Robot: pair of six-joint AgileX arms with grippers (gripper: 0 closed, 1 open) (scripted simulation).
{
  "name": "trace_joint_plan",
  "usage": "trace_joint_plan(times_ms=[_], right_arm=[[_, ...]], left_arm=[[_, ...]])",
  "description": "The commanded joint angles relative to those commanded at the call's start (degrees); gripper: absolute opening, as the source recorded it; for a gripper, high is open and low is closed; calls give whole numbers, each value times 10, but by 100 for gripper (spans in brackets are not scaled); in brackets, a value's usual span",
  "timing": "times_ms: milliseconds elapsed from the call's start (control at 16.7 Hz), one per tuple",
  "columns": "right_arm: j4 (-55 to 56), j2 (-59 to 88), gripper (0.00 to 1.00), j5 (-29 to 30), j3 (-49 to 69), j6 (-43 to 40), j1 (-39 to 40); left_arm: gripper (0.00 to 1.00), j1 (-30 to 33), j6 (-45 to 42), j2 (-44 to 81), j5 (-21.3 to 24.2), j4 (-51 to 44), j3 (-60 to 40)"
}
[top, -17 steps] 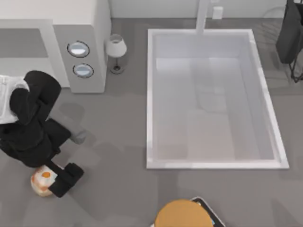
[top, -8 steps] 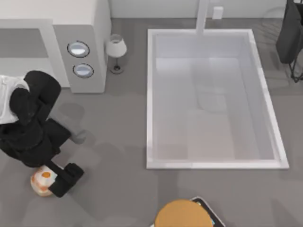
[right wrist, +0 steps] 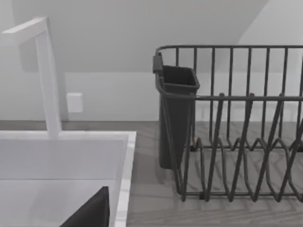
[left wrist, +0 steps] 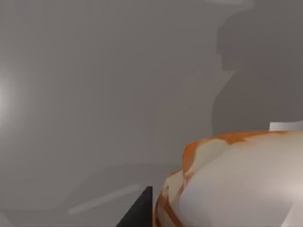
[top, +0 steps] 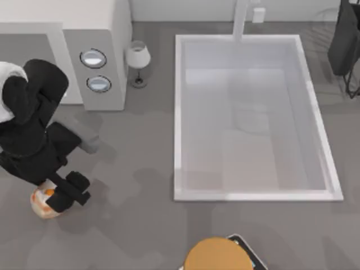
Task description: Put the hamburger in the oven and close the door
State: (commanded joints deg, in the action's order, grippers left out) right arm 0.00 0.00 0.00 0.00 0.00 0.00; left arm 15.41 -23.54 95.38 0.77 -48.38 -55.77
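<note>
The left tool (top: 56, 198) grips the hamburger (top: 43, 202), mostly hiding it, near the oven (top: 101, 34).

Top cam looked straight down over table; left wrist cam sat v. close on hamburger (left wrist: 236, 179); right wrist cam faced sink (right wrist: 61, 161), shared w/ top.

hamburger (top: 44, 201) half under left gripper (top: 63, 197)

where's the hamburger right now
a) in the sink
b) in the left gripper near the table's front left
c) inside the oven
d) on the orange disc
b: the hamburger sits between the left gripper's fingers, in front of the oven.
</note>
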Motion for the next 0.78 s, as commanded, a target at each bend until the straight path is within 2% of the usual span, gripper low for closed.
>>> trace_joint_plan(times_ms=[300,780], right_arm=[[0,0,100,0,0,0,0],[0,0,100,0,0,0,0]], left_arm=[[0,1,2,-47,0,-131,-72],[0,-2,5,-51,0,-125,-78]])
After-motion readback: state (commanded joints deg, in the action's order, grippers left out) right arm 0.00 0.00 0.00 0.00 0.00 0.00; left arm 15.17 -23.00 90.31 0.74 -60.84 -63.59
